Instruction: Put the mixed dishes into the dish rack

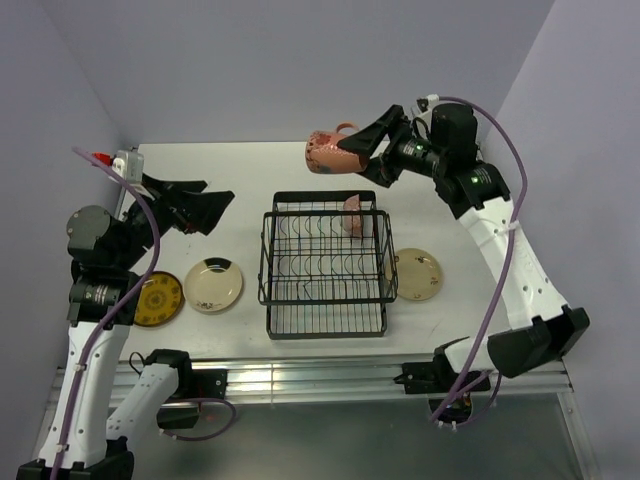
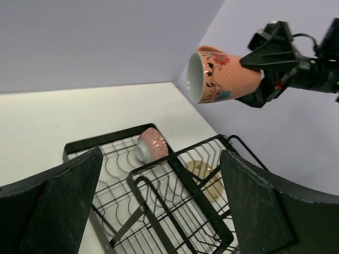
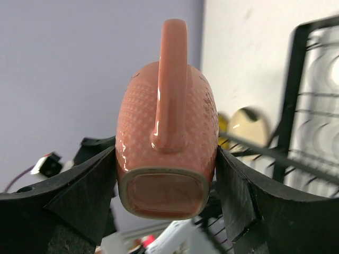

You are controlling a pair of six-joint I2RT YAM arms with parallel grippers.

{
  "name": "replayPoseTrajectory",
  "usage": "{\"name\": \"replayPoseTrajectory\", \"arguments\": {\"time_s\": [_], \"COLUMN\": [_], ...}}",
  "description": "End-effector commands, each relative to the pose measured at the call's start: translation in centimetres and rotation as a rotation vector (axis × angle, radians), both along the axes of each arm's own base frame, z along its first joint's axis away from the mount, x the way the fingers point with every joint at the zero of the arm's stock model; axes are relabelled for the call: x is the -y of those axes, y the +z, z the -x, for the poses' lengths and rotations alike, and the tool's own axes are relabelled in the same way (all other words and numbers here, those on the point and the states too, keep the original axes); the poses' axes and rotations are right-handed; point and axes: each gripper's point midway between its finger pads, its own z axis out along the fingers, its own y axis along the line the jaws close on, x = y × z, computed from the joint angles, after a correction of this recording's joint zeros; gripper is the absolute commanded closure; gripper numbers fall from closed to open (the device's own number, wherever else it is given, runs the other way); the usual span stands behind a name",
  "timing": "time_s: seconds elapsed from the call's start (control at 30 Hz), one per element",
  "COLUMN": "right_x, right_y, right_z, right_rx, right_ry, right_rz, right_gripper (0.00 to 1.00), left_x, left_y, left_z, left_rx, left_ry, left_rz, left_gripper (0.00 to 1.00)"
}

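Note:
My right gripper point(image 1: 362, 150) is shut on the pinkish mug point(image 1: 328, 152) and holds it on its side in the air above the far edge of the black wire dish rack point(image 1: 272, 270). The mug also shows in the right wrist view point(image 3: 167, 137) and the left wrist view point(image 2: 220, 74). A small pink patterned bowl point(image 1: 352, 214) lies on its side in the rack's far right corner. A cream plate point(image 1: 213, 285) and a yellow patterned plate point(image 1: 158, 299) lie left of the rack. Another cream plate point(image 1: 417, 274) lies right of it. My left gripper point(image 1: 205, 205) is open and empty, left of the rack.
The walls close in at the back and both sides. The table's front edge has a metal rail point(image 1: 330, 378) with both arm bases.

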Motion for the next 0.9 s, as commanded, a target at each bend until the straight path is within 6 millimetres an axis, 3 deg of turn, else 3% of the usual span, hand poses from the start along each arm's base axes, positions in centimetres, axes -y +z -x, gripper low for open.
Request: {"name": "replayPoseTrajectory", "arguments": {"time_s": [0.0, 0.13, 0.33, 0.57, 0.87], "right_x": [1.5, 1.7, 2.1, 1.7, 1.4], "right_y": [1.7, -0.7, -1.5, -0.4, -1.1], "right_z": [-1.3, -4.1, -5.7, -5.3, -5.5], "right_rx": [0.138, 0.129, 0.163, 0.211, 0.225], "right_ry": [-0.016, 0.016, 0.023, 0.047, 0.077], "right_rz": [0.104, 0.181, 0.262, 0.24, 0.257], "right_gripper": [1.0, 1.0, 1.0, 1.0, 1.0], "left_x": [-1.7, -2.8, -3.2, 0.6, 3.5], "left_y": [-1.3, -3.4, -5.1, -2.7, -0.5], "left_z": [-1.5, -2.6, -3.6, -3.3, -4.2], "left_rx": [-0.074, -0.168, -0.21, -0.184, -0.198], "left_ry": [0.118, 0.188, 0.203, -0.06, -0.305], "left_rz": [-0.003, -0.017, -0.053, 0.007, 0.119], "left_gripper": [0.01, 0.01, 0.02, 0.04, 0.06]}}
